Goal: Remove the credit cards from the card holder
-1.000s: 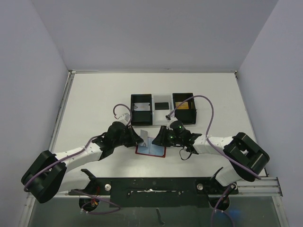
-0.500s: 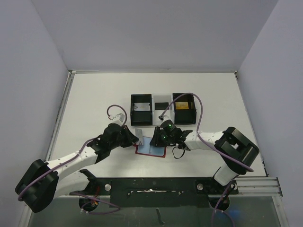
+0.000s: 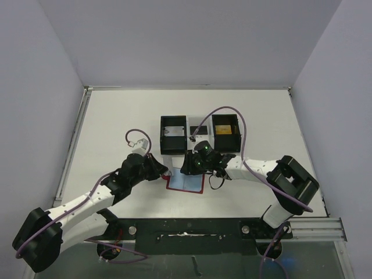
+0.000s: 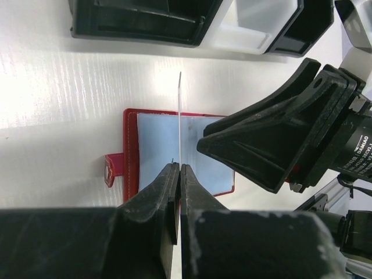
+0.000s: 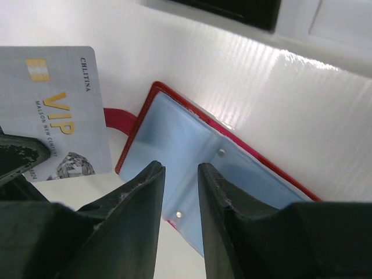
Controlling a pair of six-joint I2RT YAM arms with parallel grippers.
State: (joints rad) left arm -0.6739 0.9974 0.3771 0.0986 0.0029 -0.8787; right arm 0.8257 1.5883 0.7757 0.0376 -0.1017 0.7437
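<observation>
The red card holder point(image 3: 186, 182) lies open on the table, its pale blue lining point(image 5: 192, 151) facing up and its red tab point(image 4: 110, 170) at the left. My left gripper point(image 4: 180, 168) is shut on a pale grey credit card that reads "VIP" point(image 5: 64, 110). It holds the card on edge above the holder's left half, so the left wrist view shows it only as a thin line point(image 4: 180, 116). My right gripper point(image 5: 180, 168) hovers open just over the lining with nothing between its fingers. From above, the left gripper point(image 3: 165, 170) and right gripper point(image 3: 187, 169) stand close together.
A three-compartment tray stands just behind the holder. Its left black bin point(image 3: 173, 134) holds a grey card, and its right black bin point(image 3: 225, 130) holds a gold card point(image 3: 224, 129). The right arm's cable loops over the white middle bin point(image 3: 196, 121).
My right gripper has moved left over the open holder and its jaws have spread wider. The left arm has drawn back slightly, still gripping the grey card.
</observation>
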